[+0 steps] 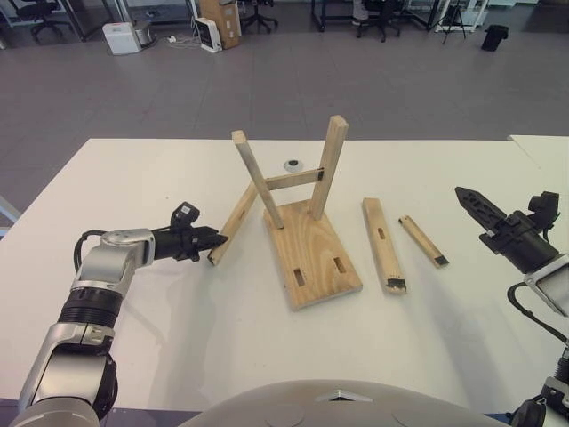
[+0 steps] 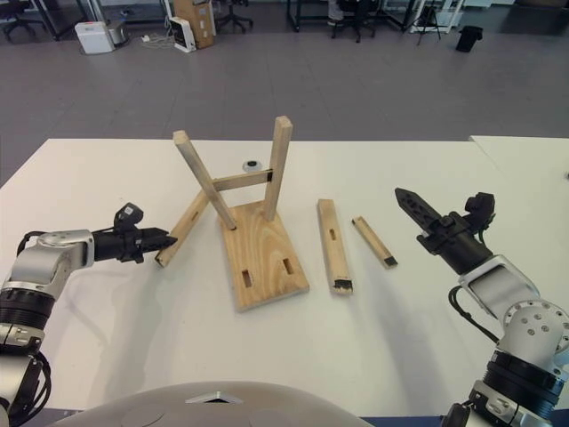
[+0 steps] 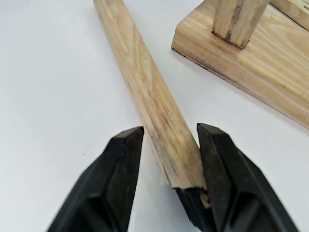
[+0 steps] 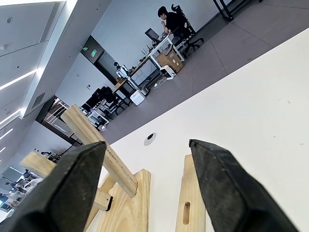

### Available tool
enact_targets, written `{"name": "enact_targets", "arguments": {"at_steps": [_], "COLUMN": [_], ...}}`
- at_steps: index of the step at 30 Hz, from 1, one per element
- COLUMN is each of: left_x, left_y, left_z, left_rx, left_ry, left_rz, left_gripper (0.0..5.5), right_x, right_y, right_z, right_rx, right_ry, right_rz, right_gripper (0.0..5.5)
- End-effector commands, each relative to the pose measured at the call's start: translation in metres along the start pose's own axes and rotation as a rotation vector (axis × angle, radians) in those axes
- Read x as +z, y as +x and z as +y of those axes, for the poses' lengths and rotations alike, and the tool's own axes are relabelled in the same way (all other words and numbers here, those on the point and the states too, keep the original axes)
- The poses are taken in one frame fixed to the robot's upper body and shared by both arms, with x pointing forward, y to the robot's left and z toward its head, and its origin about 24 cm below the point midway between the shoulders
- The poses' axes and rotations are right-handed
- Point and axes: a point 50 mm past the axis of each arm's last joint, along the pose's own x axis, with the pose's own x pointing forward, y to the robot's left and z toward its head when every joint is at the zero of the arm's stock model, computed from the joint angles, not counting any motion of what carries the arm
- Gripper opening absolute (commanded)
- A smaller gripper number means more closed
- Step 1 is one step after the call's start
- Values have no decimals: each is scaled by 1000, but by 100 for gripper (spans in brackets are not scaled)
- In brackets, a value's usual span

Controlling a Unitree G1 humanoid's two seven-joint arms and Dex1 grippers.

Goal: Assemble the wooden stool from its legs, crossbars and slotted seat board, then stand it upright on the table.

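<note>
The slotted seat board (image 1: 313, 252) lies flat on the white table. Two legs (image 1: 258, 178) (image 1: 328, 166) stand in it, joined by a crossbar (image 1: 293, 180). A third leg (image 1: 233, 224) (image 3: 149, 96) lies just left of the board. My left gripper (image 1: 216, 238) (image 3: 170, 129) is open at its near end, one finger on each side; one finger touches the wood and the other shows a gap. To the right of the board lie a loose slotted leg (image 1: 384, 245) and a short crossbar (image 1: 422, 240). My right gripper (image 1: 464, 197) (image 4: 146, 144) hovers open and empty right of them.
A small round grommet (image 1: 292, 165) sits in the table behind the stool parts. Bare tabletop spreads in front of the board and at the far left. Another table (image 1: 542, 147) adjoins at the right. Open floor with office furniture lies beyond.
</note>
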Motion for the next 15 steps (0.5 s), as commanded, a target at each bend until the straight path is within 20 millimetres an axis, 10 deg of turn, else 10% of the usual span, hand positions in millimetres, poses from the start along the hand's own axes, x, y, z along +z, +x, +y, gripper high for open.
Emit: {"name": "enact_targets", "arguments": {"at_steps": [1, 9, 15], "left_x": [-7, -59, -119], "left_y": [-2, -19, -9], "left_z": [6, 31, 8], "left_rx": [26, 124, 77], "left_ry": [-51, -411, -762], "left_rz": [-4, -43, -68], "left_gripper": [200, 200, 173], "right_x": [1, -2, -3], "right_y": [0, 3, 3], "right_z": [1, 1, -5], "right_rx": [-13, -33, -72], "right_ry": [-46, -65, -61], "right_rz": [12, 9, -18], "right_gripper": [321, 321, 325]}}
